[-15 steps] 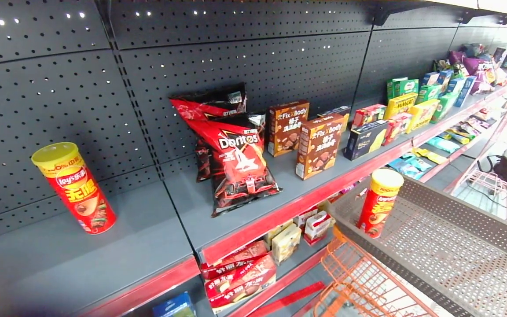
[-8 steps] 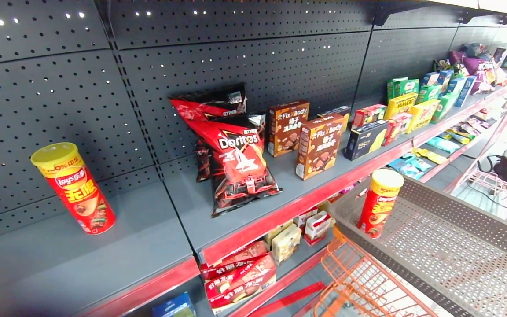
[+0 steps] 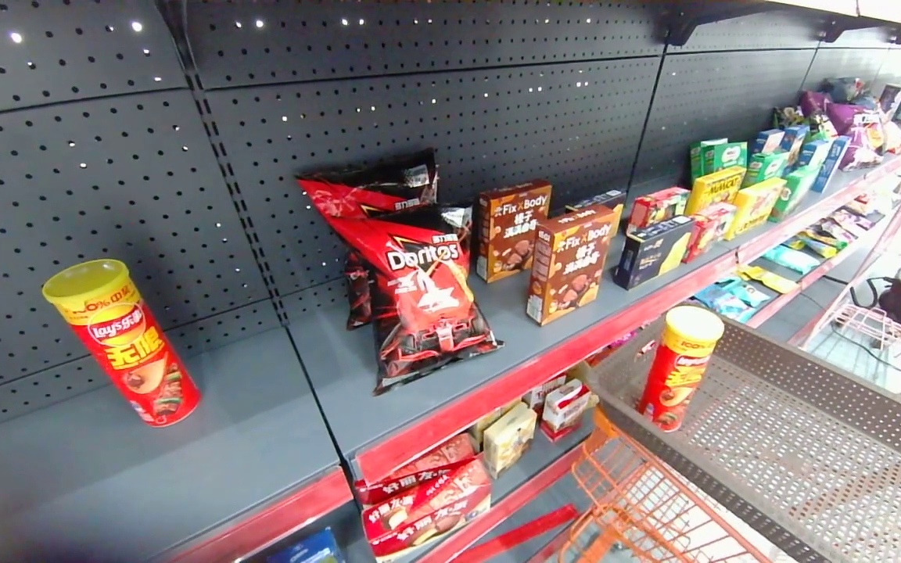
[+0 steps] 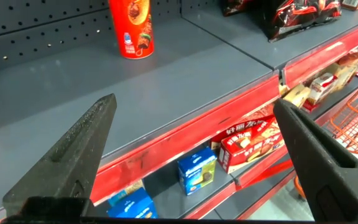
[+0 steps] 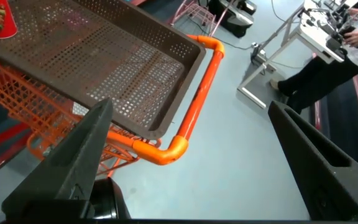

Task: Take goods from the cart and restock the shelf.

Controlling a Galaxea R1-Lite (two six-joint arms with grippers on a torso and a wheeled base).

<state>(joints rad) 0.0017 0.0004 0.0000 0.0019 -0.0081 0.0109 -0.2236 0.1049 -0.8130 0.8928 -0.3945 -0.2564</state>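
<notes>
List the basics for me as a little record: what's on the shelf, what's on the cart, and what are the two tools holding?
Shelf: grey shelf holds the shelf can upright, chip bags and brown boxes.
Cart: cart tray carries the cart can, upright.
Left tool: open, empty, facing the shelf.
Right tool: open, empty, beside the cart tray.
</notes>
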